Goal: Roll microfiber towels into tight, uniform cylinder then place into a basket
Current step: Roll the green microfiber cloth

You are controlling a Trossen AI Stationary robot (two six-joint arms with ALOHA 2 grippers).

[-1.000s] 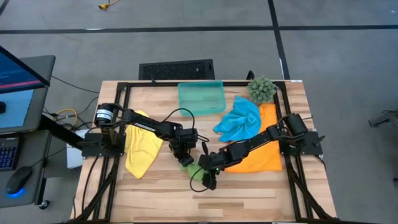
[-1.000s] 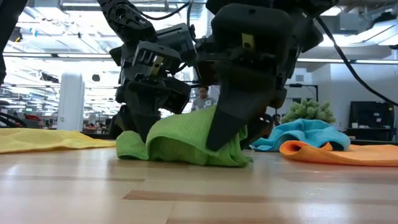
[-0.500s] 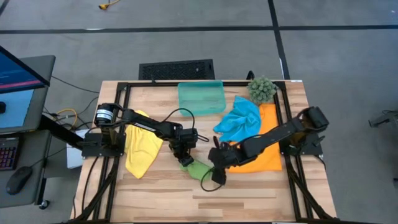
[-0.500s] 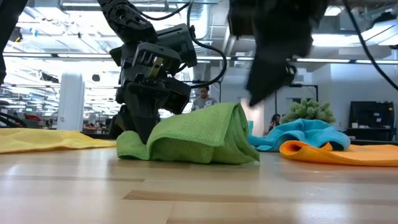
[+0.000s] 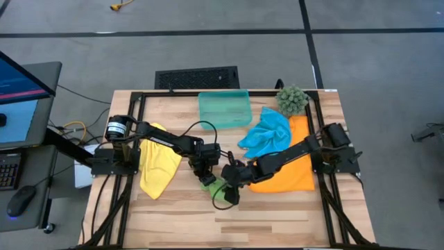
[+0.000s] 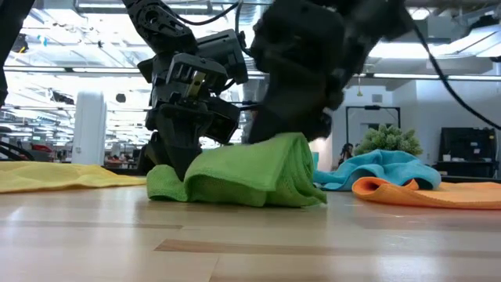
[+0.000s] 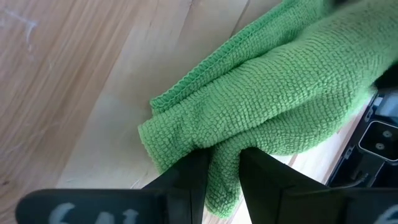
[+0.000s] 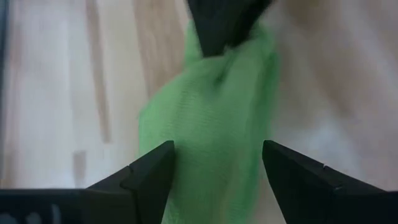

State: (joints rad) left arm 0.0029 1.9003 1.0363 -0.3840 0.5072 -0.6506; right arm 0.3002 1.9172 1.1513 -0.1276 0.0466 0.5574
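Grippers, left [image 5: 207,175] and right [image 5: 231,186], crowd the green towel [image 6: 243,171], seemingly bunched.

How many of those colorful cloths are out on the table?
4. The yellow towel lies at the table's left, the green towel is pinched by the left gripper at center, and the blue towel overlaps the orange towel at right.

Grey floor [image 5: 388,62] with dark seams; desk [image 5: 31,90] left of table; bright ceiling lights [image 6: 70,35] beyond.
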